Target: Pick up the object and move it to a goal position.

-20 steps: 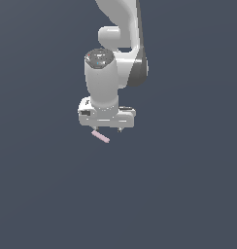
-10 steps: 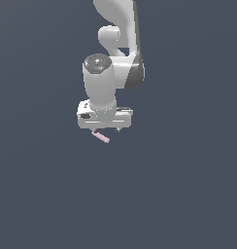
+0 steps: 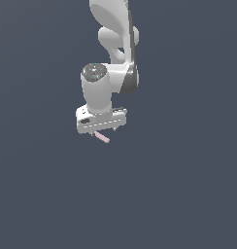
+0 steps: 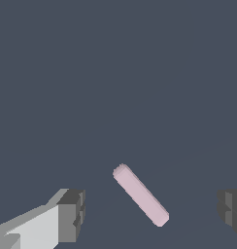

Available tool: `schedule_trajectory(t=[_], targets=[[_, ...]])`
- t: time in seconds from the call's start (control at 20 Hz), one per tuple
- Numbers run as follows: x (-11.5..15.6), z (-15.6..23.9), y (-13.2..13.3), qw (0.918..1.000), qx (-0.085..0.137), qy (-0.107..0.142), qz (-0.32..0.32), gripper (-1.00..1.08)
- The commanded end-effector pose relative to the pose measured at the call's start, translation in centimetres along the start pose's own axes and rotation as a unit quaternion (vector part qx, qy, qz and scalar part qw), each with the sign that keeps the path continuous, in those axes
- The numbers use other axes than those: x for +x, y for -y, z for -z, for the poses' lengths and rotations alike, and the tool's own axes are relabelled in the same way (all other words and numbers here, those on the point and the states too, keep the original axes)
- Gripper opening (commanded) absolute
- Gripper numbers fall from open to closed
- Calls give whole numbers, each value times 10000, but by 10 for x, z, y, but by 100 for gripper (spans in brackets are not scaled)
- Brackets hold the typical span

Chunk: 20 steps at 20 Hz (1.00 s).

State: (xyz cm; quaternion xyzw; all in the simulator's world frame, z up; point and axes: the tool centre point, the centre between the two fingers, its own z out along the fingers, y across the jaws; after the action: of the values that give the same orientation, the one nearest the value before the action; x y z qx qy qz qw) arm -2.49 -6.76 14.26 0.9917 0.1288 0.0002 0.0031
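one pale pink rod is seen, short and thin, lying at a slant on a plain dark grey surface. in the exterior view the rod is partly covered by the white gripper, nearly all of it showing just under the gripper body, toward the exterior view's right of the gripper's middle. nothing else is found around the rod, and no other thing stands between it and the fingers.

one arm is counted, one gripper, one rod. two dark finger pads are shown in the wrist view, one at each side of the picture, the second pad cut by the frame edge.

the jaws are held wide apart, and nothing is gripped. the rod is placed between the two pads, nearer the middle of the gap, touching neither; it is set diagonally across the line between them. whether the fingertips touch the surface cannot be told.

no edge or corner of the grey surface is visible in either view; it runs uniform to every border of both pictures. bare surface is seen on all sides of the gripper and the rod.
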Motion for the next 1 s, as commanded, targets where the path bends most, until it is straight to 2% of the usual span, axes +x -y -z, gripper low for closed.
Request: schedule_trajectory(t=[0.0, 0.45, 0.7, 0.95], targets=[[-6, -8, -3, 9995, -6, 4, 315, 100], [-26, -36, -11, 9897, -12, 16, 1429, 100], [-38, -51, -14, 9789, -6, 16, 2044, 100], [-50, -65, -16, 9647, 5, 10, 2633, 100]])
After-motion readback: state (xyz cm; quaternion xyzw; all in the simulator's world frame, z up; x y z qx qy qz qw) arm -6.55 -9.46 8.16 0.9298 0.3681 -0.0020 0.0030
